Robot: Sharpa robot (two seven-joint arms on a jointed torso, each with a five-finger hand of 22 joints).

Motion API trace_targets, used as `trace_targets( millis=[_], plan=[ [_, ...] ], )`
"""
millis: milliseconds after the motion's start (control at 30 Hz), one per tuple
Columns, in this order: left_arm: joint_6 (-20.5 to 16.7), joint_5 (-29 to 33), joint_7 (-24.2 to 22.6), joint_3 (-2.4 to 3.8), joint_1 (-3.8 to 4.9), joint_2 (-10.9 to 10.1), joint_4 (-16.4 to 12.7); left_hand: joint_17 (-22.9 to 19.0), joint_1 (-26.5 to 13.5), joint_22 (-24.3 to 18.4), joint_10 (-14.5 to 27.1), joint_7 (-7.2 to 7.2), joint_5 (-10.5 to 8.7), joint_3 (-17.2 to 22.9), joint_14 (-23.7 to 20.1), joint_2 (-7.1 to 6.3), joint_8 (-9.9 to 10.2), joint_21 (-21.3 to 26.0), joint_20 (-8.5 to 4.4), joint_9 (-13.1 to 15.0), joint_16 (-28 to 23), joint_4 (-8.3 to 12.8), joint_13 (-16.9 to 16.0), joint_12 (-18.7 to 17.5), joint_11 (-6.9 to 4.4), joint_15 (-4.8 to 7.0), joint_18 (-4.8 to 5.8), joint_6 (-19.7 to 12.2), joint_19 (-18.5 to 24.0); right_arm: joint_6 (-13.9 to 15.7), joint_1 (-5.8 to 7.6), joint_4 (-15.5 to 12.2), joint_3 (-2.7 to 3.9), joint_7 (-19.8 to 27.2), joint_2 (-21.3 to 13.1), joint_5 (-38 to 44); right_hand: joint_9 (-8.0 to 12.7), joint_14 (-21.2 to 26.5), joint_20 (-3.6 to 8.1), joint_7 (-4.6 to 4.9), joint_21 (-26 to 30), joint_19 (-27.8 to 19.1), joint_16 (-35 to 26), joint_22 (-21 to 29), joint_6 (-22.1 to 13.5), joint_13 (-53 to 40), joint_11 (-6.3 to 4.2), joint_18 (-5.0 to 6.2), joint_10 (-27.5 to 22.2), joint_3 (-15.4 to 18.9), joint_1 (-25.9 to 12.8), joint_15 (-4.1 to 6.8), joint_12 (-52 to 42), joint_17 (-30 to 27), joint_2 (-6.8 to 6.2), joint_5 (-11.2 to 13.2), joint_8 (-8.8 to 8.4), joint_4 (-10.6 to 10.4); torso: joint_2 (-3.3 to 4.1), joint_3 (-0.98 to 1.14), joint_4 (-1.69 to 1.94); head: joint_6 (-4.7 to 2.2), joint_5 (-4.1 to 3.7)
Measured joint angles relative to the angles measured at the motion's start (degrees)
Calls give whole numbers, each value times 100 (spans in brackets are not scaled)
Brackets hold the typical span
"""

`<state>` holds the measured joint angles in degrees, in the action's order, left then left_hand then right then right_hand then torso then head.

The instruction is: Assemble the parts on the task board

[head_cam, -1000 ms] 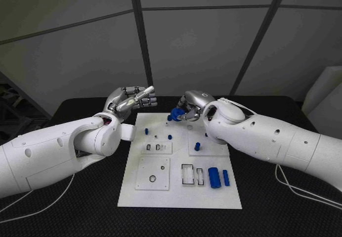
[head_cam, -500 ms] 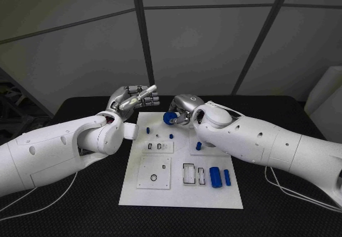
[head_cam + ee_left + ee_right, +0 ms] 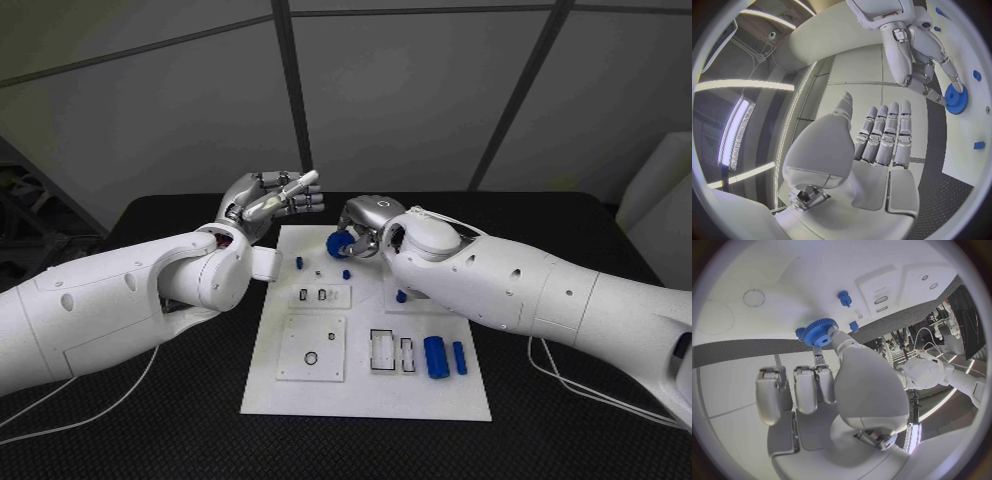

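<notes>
The white task board (image 3: 368, 385) lies in the middle of the black table. My right hand (image 3: 364, 222) hovers over the board's far end and pinches a blue gear (image 3: 342, 245) between thumb and a finger. The right wrist view shows the gear (image 3: 820, 332) at the fingertips of that hand (image 3: 817, 385), above the board. My left hand (image 3: 271, 200) is raised beyond the board's far left corner, fingers stretched out, holding nothing. In the left wrist view that hand (image 3: 879, 145) faces the right hand (image 3: 920, 55) and the gear (image 3: 956, 99).
Small blue pegs (image 3: 297, 265) (image 3: 346, 277) (image 3: 400, 296) stand on the board's far half. Two blue cylinders (image 3: 433, 358) (image 3: 457, 360) lie near the right edge beside rectangular slots (image 3: 381, 352). A square plate with round holes (image 3: 310, 352) sits at the near left.
My right hand has carried the blue gear leftward over the board's far end. The left hand has barely moved.
</notes>
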<state>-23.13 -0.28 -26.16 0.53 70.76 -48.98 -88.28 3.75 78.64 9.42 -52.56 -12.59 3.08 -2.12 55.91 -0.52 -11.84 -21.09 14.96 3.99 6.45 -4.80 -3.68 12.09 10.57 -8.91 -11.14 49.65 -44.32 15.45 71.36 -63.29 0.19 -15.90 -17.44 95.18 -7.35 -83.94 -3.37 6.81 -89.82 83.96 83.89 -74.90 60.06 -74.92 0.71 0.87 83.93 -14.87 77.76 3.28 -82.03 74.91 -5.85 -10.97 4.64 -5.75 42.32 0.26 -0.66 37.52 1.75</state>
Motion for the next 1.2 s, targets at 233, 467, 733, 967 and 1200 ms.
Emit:
trace_targets(
  millis=[233, 467, 733, 967, 1200],
  plan=[
    [2, 0, 1, 0, 1, 3, 2, 0, 0, -2, 0, 0, 0, -16, 0, 0, 22, 0, 0, 0, 0, 16, 0, -25, 0, 0, 0, 0, 0, -75, 7, 108, -42, -2, 56, 14, -8, 0, 0, -52, 0, 0, 0, 0, -36, 0, 0, 0, 0, 0, -106, 0, 39, 0, -16, 0, -88, 30, -1, 1, -3, 15, 18],
    [5, 1, 2, 0, 1, 5, 7, 0, 0, -5, 0, 0, 0, -16, 0, 0, 22, 0, 0, 1, 0, 16, 0, -36, 0, 0, 0, 0, 0, -136, 0, 205, -60, 3, 93, 19, -133, -10, 0, -15, 0, 0, 0, 0, -400, 0, 85, 0, 0, 8, -259, -53, 115, -1, -40, 111, -89, 54, -3, 2, -4, 26, 19],
    [7, 1, 3, 0, 2, 9, 10, 0, 0, -4, 0, 0, 0, -16, 0, 0, 22, 0, 0, 1, 0, 16, 0, -36, 0, 0, 0, 0, 0, -184, -6, 260, -65, 7, 109, 19, 140, -9, -83, 114, 0, 0, -1, 0, -957, 0, 179, 0, 8, 183, -461, -135, 239, -1, -177, 580, -103, -106, -3, 3, -5, 31, 24],
    [10, 1, 7, 0, 2, 9, 11, 0, 0, -4, 0, 0, 0, -16, 0, 0, 22, 0, 0, 1, 0, 16, 0, -36, 0, 0, -1, 0, 0, -268, -6, 265, -65, 25, 112, -25, 201, -9, -124, 76, 0, -2, -1, 0, -867, 0, 186, 0, 0, 255, -952, -135, 239, -1, -34, 353, -103, -659, -3, 3, -7, 33, 25],
    [10, 1, 18, 0, 4, 8, 9, 0, -17, -11, 0, -22, 0, -32, 0, 17, 22, 0, 0, -6, 0, 32, 0, -36, 0, 0, 0, -21, 0, -397, 6, 267, -59, 68, 107, -147, 233, -9, -124, 44, 0, -2, 19, 0, -759, 0, 186, 0, 0, 212, -1175, -135, 236, -1, 182, 114, -70, -882, -3, 3, -8, 36, 29]
  ],
)
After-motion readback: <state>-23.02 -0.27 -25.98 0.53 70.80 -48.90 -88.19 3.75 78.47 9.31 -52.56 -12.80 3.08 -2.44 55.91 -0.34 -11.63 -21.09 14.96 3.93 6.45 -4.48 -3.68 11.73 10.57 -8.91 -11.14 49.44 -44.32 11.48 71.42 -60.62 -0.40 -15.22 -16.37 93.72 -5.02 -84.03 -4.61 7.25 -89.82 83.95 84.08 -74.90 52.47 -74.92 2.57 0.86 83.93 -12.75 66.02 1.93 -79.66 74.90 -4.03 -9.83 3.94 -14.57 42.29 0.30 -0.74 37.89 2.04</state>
